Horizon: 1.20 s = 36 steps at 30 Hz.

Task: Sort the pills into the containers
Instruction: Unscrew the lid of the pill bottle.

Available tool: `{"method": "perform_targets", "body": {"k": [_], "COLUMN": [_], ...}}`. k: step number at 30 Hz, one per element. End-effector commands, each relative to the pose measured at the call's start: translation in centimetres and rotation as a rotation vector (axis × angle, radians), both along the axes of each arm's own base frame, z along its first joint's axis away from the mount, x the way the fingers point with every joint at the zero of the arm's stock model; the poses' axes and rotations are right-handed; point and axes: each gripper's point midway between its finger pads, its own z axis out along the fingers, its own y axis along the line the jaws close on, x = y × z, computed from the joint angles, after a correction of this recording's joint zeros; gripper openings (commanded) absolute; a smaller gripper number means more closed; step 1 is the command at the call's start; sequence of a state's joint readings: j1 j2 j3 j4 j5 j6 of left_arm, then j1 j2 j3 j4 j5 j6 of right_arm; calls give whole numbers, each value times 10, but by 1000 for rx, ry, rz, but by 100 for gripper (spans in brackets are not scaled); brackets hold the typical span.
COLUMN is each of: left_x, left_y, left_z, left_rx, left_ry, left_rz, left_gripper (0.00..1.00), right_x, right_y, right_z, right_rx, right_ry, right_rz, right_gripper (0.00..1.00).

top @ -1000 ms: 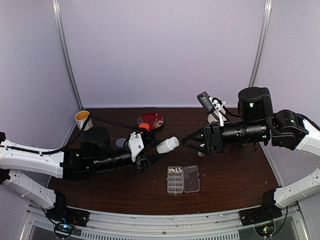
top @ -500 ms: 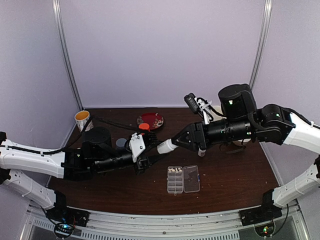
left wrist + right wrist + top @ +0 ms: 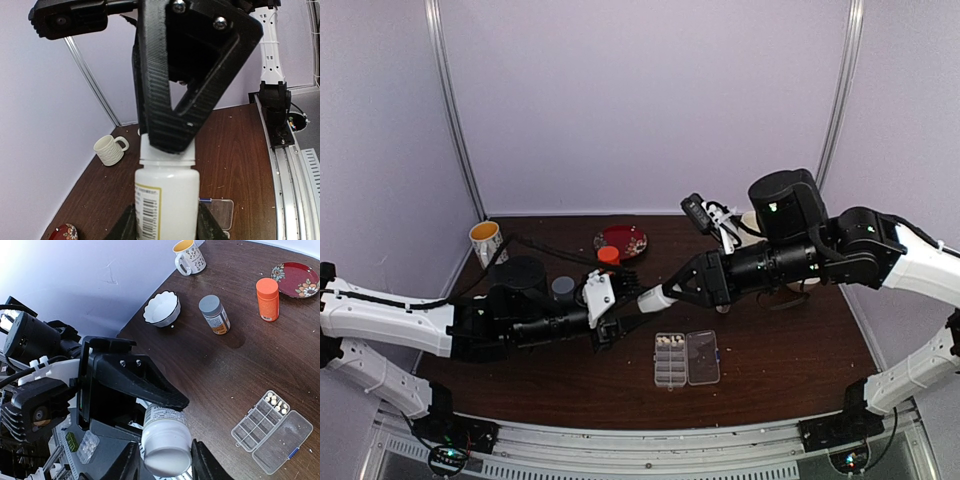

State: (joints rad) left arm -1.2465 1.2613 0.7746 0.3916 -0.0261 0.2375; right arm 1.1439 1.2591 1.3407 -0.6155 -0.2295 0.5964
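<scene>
A white bottle (image 3: 653, 296) hangs in the air between the two arms, above the table. My left gripper (image 3: 638, 300) is shut on its body (image 3: 166, 200). My right gripper (image 3: 672, 291) is closing on its white cap (image 3: 166, 452), with one finger on each side. The clear organiser (image 3: 687, 358) lies open on the table below, lid flat to the right. Cream pills (image 3: 670, 341) lie in the two far compartments (image 3: 276, 401); the other compartments look empty.
An orange bottle (image 3: 268, 299), a grey-capped bottle (image 3: 215, 314), a red plate (image 3: 295, 279), a white bowl (image 3: 162, 307) and a patterned mug (image 3: 190, 255) stand at the back left. A white ribbed mug (image 3: 110, 149) sits at the back right.
My right arm has swung left to the bottle and its fingers have come in around the cap. My left arm still holds the bottle and has barely shifted.
</scene>
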Motion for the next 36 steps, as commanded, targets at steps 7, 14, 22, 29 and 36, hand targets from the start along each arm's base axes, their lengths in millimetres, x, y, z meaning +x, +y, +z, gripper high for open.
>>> {"method": "perform_targets", "body": {"k": [7,14,22,29,36], "left_x": [1,-1,-35,-52,-62], "left_y": [-4,-4,-14,-15,-16], "left_z": [23,24,31,36,39], "left_rx": [-61,-79,-120,-130,-119], "left_ry": [-23,3,109,197,228], "left_rz": [-6,-15,-229,-348,-412], "left_gripper": [21,18,15,13,13], "right_x": [-10,-13,-31,-62,-61], "right_y": [5,7,10,2,-12], "right_z": [7,8,-2,-19,-22], "right_rx": [1,-31,-91,-173,-209], "right_ry": [0,-95,-550,-827,-1178], "right_rz": [54,134,504,945,1070], "right_gripper": [26,7,0,0,0]}}
